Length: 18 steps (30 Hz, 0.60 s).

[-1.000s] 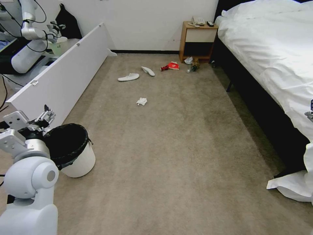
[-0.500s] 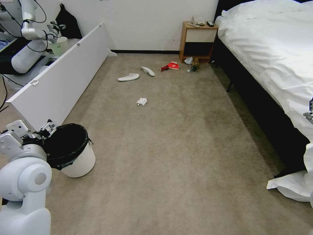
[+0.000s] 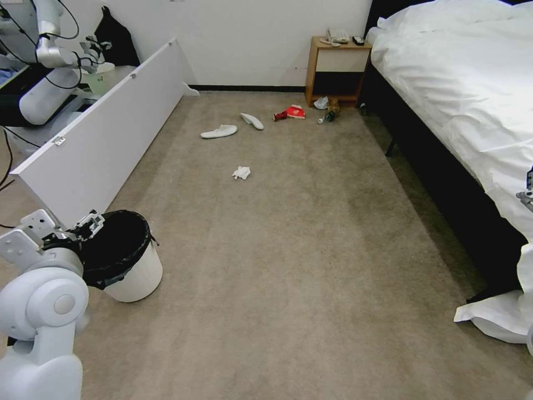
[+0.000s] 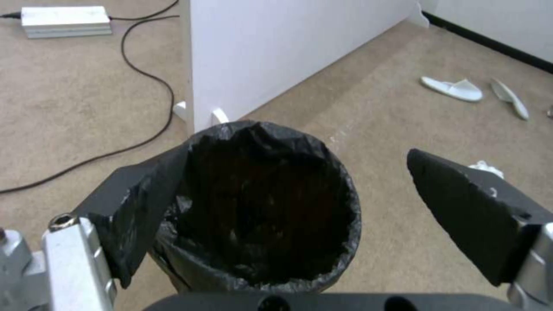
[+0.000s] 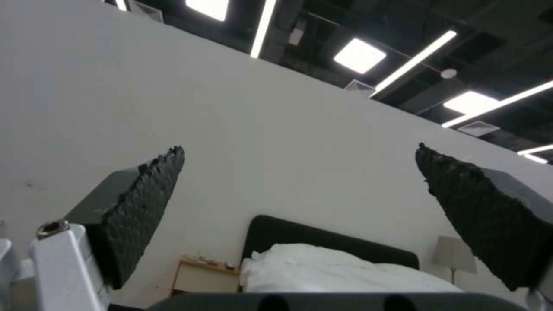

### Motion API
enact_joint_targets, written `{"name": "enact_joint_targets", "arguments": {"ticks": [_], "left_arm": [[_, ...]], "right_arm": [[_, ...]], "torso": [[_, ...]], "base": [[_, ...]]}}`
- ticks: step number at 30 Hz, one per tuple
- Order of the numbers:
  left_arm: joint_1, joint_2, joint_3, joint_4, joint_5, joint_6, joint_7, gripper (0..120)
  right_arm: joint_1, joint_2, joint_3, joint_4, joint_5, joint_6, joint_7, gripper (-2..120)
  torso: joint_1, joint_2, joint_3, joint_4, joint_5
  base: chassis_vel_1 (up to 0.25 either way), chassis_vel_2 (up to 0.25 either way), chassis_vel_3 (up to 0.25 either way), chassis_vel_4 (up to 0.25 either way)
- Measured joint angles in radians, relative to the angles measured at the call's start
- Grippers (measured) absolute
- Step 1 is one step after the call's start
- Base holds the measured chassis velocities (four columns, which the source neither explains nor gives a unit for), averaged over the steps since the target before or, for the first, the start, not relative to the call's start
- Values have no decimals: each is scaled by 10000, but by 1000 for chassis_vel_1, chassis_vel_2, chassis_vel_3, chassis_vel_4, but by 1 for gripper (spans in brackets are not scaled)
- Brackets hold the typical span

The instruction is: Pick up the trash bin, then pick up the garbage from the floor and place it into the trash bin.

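Left gripper [image 3: 91, 222] has dropped over the last second onto the near-left rim of the trash bin [image 3: 130, 272], fingers spread wide with the bag-lined mouth between them, not clamped yet. Bin stands on the floor [image 3: 288, 266] by the white board's near end. So the pickup looks imminent. Tissue [image 3: 241, 173] and slippers [image 3: 219, 131] lie well apart, further out. Right gripper [image 5: 300, 216] idle, raised, fingers apart.

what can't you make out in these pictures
- Inside of the small round white plastic trash bin: left wrist view, lost in the black bag's dark.
- Small litter beside the wooden nightstand: head view, too small to name.
- Right gripper: its place in the room, its wrist camera points up at a wall.
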<state>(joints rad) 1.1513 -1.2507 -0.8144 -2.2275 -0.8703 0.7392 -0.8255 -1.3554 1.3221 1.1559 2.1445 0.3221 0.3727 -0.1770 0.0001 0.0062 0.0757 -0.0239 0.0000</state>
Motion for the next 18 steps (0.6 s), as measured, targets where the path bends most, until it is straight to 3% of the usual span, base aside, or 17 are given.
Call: {"name": "enact_joint_targets", "arguments": {"ticks": [18], "left_arm": [[-124, -162, -62, 637, 639, -29, 323, 100]], "right_arm": [[40, 35, -42, -150, -69, 71, -32, 100]], "torso": [[0, 0, 0, 0, 0]], "base": [[0, 0, 0, 0]]}}
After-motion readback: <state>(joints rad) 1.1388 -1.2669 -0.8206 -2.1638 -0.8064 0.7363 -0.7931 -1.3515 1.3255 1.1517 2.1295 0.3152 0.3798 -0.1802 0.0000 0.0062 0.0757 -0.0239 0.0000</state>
